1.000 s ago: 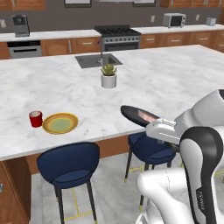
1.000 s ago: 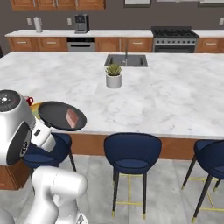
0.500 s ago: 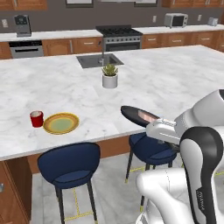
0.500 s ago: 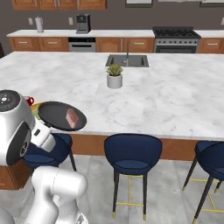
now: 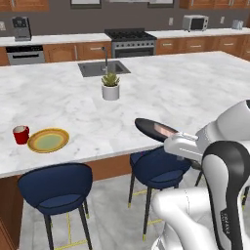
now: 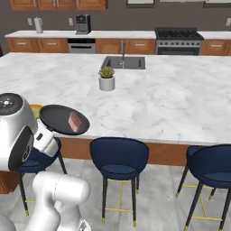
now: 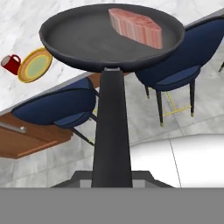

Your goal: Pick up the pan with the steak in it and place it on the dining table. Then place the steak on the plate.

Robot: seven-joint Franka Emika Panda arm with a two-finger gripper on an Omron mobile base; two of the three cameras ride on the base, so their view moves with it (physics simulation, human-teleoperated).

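My gripper (image 7: 112,178) is shut on the long black handle of the dark pan (image 7: 109,37), held tilted in the air by the near edge of the dining table (image 5: 185,93). The pinkish-red steak (image 7: 135,27) lies inside the pan toward its far right side. From the base cameras the pan (image 5: 152,128) (image 6: 62,119) hangs over the table's front edge above the stools, with the steak (image 6: 74,122) in it. The yellow-rimmed plate (image 5: 48,140) (image 7: 35,64) lies on the table well to the left of the pan.
A red mug (image 5: 20,134) stands just left of the plate. A potted plant (image 5: 111,87) and a sink (image 5: 103,68) are at mid-table. Blue stools (image 5: 56,188) (image 6: 119,158) line the near side. A stove and counters run along the back wall.
The whole scene has slid slightly left in both base views, so the camera has moved. The pan with the steak keeps its place relative to the arm.
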